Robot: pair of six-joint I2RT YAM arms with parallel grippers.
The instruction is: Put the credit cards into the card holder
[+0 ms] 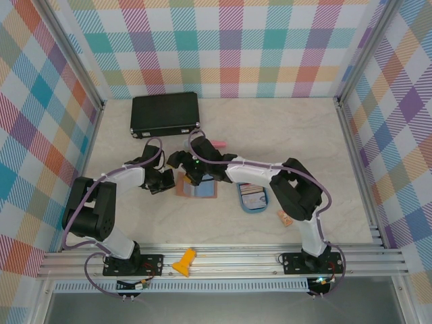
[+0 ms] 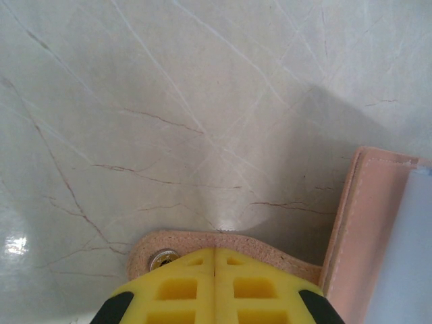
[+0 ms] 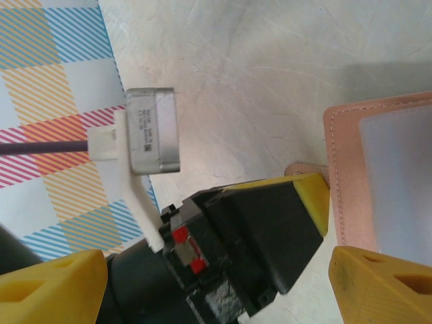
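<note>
Left hand (image 2: 214,264) clenched, tips over the snap tab (image 2: 229,240) of the card holder (image 2: 368,229), lying open on worktop (image 2: 169,101). Right hand (image 3: 216,287) released, adjacent.

One card holder (image 1: 206,190), one black case (image 1: 165,113), one blue tray (image 1: 254,210) (cards (image 1: 253,194) inside, count unclear).

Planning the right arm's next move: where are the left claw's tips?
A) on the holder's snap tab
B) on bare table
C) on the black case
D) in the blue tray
A: the shut left claw sits on the snap tab of the card holder.
</note>
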